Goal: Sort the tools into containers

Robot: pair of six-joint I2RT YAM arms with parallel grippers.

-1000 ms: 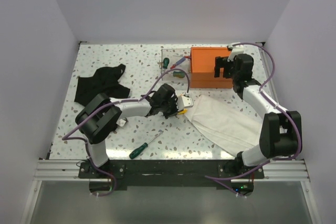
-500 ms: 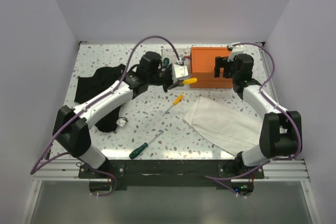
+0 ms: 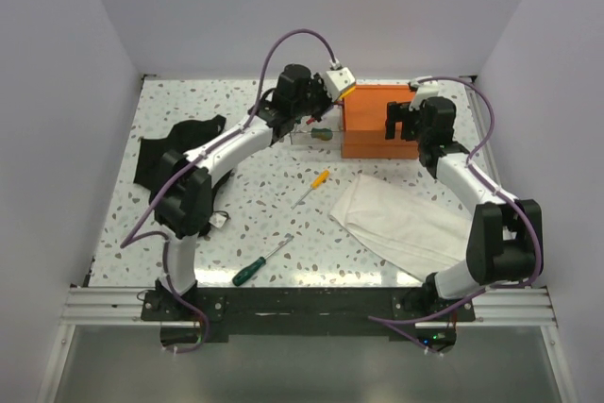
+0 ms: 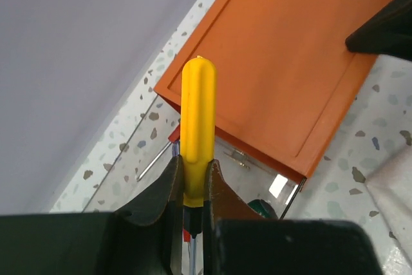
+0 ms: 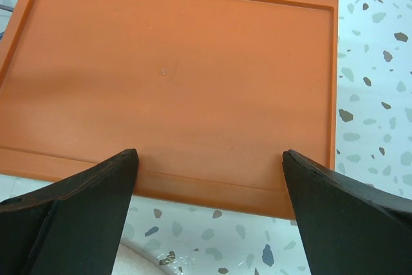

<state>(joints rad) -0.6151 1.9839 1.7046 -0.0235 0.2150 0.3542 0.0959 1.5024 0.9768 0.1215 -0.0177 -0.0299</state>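
My left gripper (image 3: 330,93) is shut on a yellow-handled screwdriver (image 4: 198,104), held in the air at the back over the clear pulled-out drawer (image 3: 304,135) beside the orange box (image 3: 373,110). In the left wrist view the gripper (image 4: 194,173) clamps the handle's lower end, with the orange box (image 4: 290,56) beyond it. The drawer (image 4: 248,175) holds a green-handled tool (image 4: 264,208) and a red one (image 4: 174,134). My right gripper (image 3: 402,121) is open and empty above the box (image 5: 167,69). A small yellow screwdriver (image 3: 318,181) and a green screwdriver (image 3: 257,266) lie on the table.
A white cloth (image 3: 396,219) lies at the front right, its edge also in the right wrist view (image 5: 129,263). A black fabric piece (image 3: 179,148) lies at the left. White walls close in the table on three sides.
My left gripper has lifted the yellow-handled screwdriver from beside the white cloth and carried it back and up, over the drawer by the orange box. The right arm has not moved.
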